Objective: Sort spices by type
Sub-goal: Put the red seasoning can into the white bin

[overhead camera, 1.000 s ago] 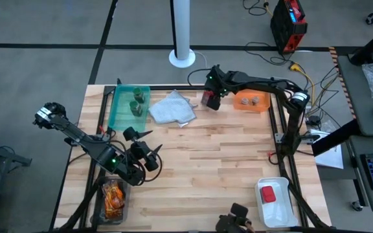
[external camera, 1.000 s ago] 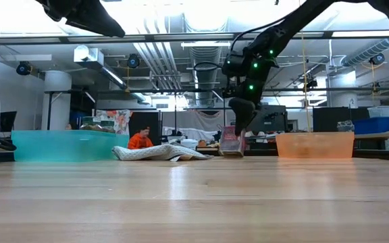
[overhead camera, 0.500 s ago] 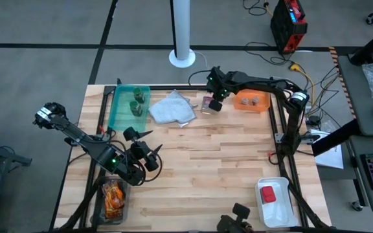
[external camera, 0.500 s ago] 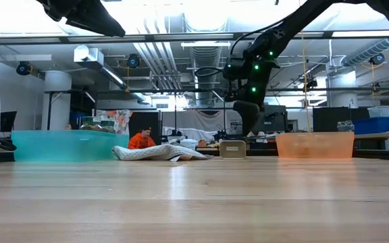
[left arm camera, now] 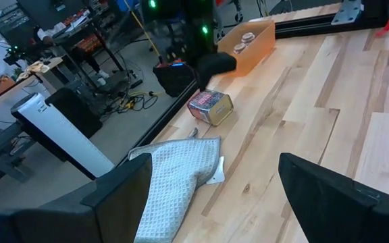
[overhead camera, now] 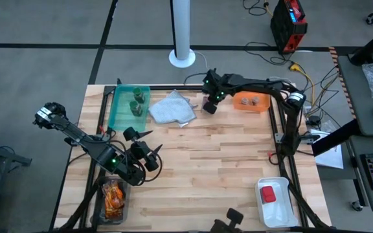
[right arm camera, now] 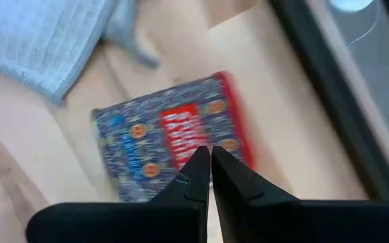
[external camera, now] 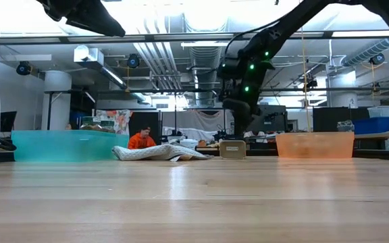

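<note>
A red boxy spice container with a patterned face lies flat on the table near the far edge, between the pale cloth and the orange tray. My right gripper is shut with its tips right over that face; it also shows in the low view, just above the container. My left gripper waits open above the table's near left part, and the container shows far ahead of its fingers. My right gripper comes from above, pointing down at the upper patterned face of the red container, which lies flat on the table. I cannot tell whether the shut tips touch that face or stand just clear of it.
A teal tray at the far left holds two green-capped jars. The orange tray holds two grey round jars. A white tray at the near right holds another red container. A dark bin at the near left holds orange packets.
The red container stood on end in my right gripper a second ago. It has been let go and has tipped over; it now lies flat on the table. My right gripper has since shifted a little toward the table's left, over the container.
</note>
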{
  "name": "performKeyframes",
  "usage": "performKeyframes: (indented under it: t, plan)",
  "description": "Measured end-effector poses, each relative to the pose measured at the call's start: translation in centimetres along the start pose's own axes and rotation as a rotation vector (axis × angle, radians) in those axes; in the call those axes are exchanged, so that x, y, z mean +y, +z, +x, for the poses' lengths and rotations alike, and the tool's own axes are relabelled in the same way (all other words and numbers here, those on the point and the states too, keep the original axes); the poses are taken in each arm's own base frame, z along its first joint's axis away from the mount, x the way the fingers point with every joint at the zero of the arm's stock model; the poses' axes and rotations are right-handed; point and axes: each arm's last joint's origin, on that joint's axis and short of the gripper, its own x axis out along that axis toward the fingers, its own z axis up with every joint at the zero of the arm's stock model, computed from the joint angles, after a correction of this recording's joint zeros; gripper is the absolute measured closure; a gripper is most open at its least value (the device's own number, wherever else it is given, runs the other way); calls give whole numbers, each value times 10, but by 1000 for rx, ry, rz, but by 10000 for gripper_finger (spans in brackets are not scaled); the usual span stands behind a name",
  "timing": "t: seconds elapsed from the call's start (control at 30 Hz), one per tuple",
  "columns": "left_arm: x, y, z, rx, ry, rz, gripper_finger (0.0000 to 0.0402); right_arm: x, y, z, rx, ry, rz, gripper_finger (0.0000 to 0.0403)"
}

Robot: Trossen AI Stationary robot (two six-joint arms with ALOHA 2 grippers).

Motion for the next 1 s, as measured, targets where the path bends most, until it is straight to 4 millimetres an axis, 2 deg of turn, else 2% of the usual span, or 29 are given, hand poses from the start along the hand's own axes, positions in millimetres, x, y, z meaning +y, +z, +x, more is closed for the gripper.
performKeyframes:
  t: [0.27,0.5,0.63,0.73,0.87,1.0]
  plan:
    - [0,0,0,2,-5,-2,96,26,1,18,9,10,-17,394]
    - [0,0,0,7,-13,-2,96,57,-2,17,32,45,-42,394]
    - [-3,-1,0,51,-81,-6,96,90,-12,12,123,98,-32,394]
    - [-5,-2,-1,110,-175,-12,96,128,-26,4,207,118,-103,394]
    - [-8,-2,-1,136,-230,-26,96,172,-36,-12,153,-20,-201,394]
    - [-10,0,-1,124,-240,-43,96,193,-35,-39,73,-12,-218,394]
